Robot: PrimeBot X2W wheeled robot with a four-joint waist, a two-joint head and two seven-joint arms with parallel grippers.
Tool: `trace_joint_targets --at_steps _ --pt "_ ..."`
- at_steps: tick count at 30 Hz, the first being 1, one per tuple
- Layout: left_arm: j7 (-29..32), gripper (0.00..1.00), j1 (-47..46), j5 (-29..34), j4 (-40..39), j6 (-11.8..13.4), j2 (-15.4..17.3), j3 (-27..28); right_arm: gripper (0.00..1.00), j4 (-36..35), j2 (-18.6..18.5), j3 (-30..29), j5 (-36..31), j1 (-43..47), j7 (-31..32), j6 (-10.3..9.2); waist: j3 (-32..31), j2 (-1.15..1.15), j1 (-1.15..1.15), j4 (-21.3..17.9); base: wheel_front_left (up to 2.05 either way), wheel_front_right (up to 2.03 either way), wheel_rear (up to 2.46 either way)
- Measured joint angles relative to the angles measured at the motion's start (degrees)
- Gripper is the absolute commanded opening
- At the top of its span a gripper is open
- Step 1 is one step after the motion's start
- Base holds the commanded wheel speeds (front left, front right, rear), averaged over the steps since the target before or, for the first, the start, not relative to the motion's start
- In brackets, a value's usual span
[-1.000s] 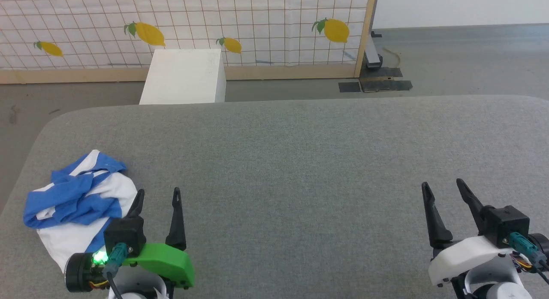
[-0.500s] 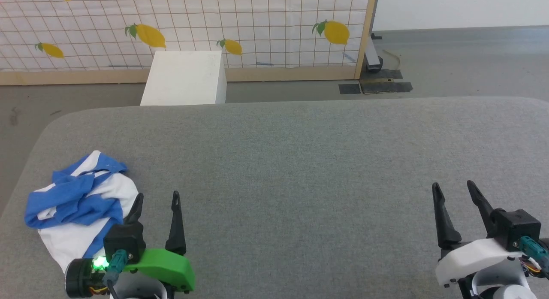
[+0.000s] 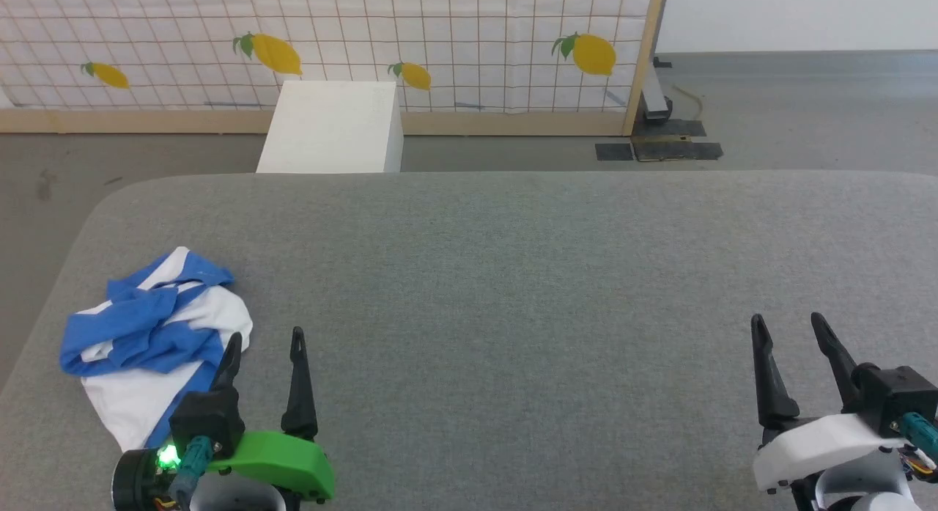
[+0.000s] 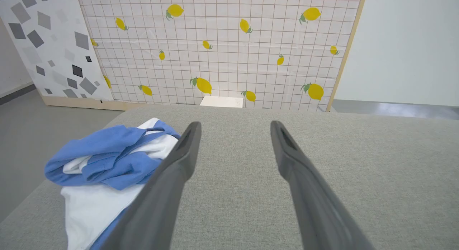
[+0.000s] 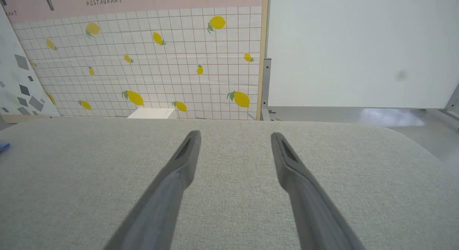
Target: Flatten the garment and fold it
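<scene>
Lying crumpled in a blue-and-white heap, the garment [image 3: 143,331] sits just off the outer side of the left gripper [image 3: 265,333], whose nearer finger overlaps the cloth's edge in the head view. Its jaws gape wide and hold nothing. The right gripper [image 3: 785,318], equally wide and empty, hovers well apart over the grey table [image 3: 513,262]. Over the last second the whole head view has slid sideways, so the camera turned; the cloth has not stirred. Flattening, I judge, has yet to begin.
</scene>
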Motion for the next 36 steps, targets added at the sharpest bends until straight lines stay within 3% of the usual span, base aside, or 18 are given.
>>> trace_joint_targets --at_steps 36 --pt "-4.3 1.00 3.8 -4.3 -1.0 2.6 0.0 0.3 1.00 3.8 0.0 1.1 2.3 1.7 -4.3 0.00 -1.5 0.00 0.00 14.2 0.00 0.00 0.00"
